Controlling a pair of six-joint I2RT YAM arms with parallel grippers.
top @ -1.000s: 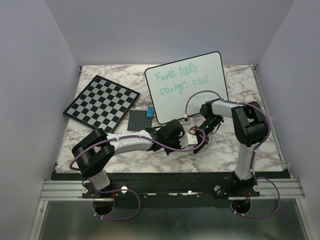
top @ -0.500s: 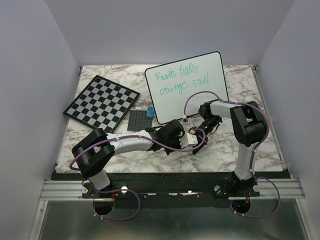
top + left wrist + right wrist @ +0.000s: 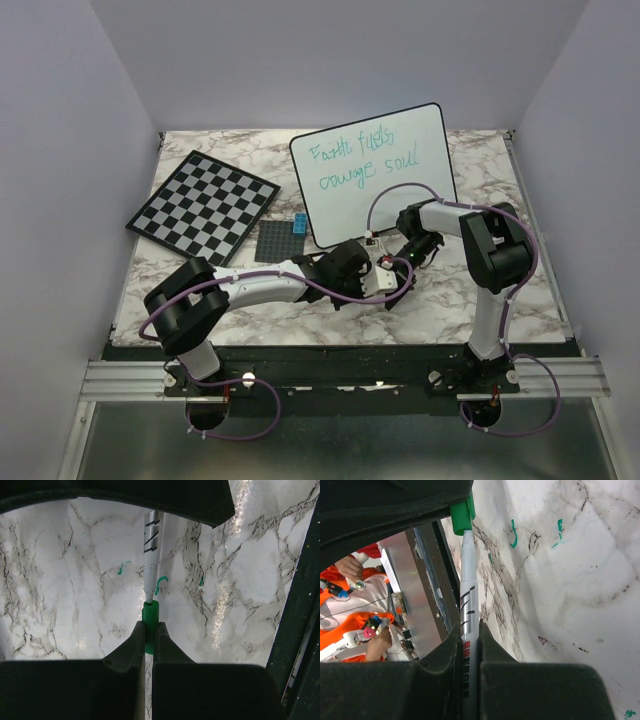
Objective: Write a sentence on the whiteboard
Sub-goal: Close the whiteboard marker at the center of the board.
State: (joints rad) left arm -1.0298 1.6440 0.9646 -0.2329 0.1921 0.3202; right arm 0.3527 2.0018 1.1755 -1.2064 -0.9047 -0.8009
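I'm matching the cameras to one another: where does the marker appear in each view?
Top external: too small to make out, just below the whiteboard's near edge.
Left wrist: marker at centre, green cap pinched in the fingers.
Right wrist: centre-left, barrel in the fingers.
Shared landmark: hooked teal mark near the cap, both wrist views.

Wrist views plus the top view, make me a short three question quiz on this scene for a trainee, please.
1. True or false: the whiteboard is blank.
2. The left gripper is shut on: A, the green cap; B, an eraser; C, nothing.
3. Fill in: the right gripper clamps the marker by its ____.
Key: 1 false, the sentence fills two teal lines. 2 A. 3 barrel.
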